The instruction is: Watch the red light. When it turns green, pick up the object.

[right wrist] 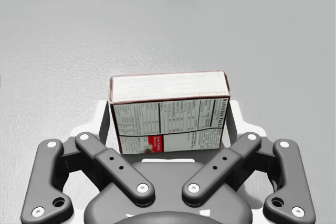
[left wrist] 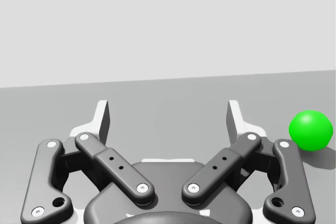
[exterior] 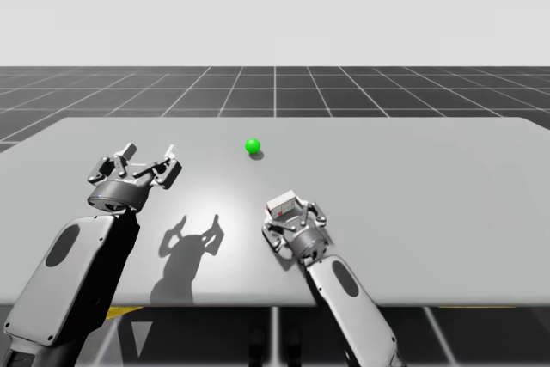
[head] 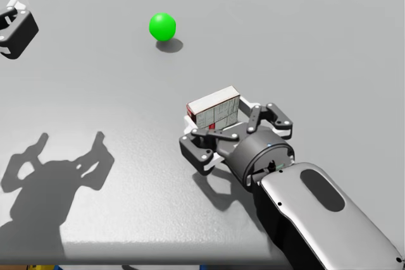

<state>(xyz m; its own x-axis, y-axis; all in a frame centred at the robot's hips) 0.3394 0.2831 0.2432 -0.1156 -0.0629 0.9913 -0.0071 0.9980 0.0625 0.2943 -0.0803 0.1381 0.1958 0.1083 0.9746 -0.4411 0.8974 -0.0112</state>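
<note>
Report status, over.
Left gripper open, empty. Right gripper open around white box. Light green. Nothing in the way.

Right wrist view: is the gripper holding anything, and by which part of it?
My right gripper is open around the white box, not holding it, one finger beside each narrow end. My left gripper is open and holds nothing.

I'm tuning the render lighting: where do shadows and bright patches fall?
High view: the left gripper casts a sharp shadow on the table, beside a bright patch. Head view: the green light drops a small shadow. Right wrist view: box evenly lit.
</note>
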